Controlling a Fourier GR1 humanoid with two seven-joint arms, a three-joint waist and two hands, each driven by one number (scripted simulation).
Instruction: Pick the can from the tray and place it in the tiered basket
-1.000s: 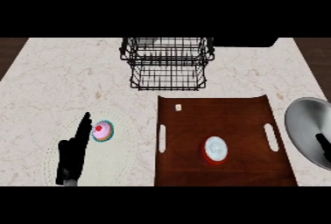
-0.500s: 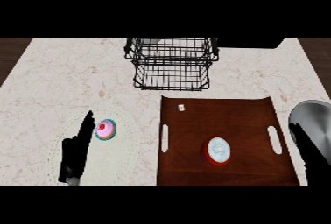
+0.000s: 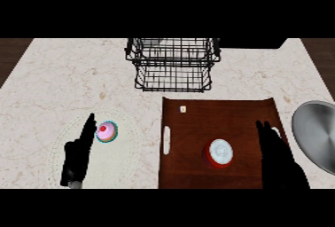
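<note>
Marble counter (image 3: 78, 84) bears wire basket (image 3: 173, 64), brown tray (image 3: 222, 124), seemingly red can (image 3: 220, 153).

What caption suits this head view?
Right hand open beside the can on the tray, basket beyond.

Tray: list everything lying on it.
On the brown tray stand a red can and a small white bit. The right hand covers its right edge, hiding anything beneath.

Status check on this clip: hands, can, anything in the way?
Right hand open, beside red can on brown tray, not touching. Left hand open near pink cupcake. Black wire tiered basket unobstructed.
</note>
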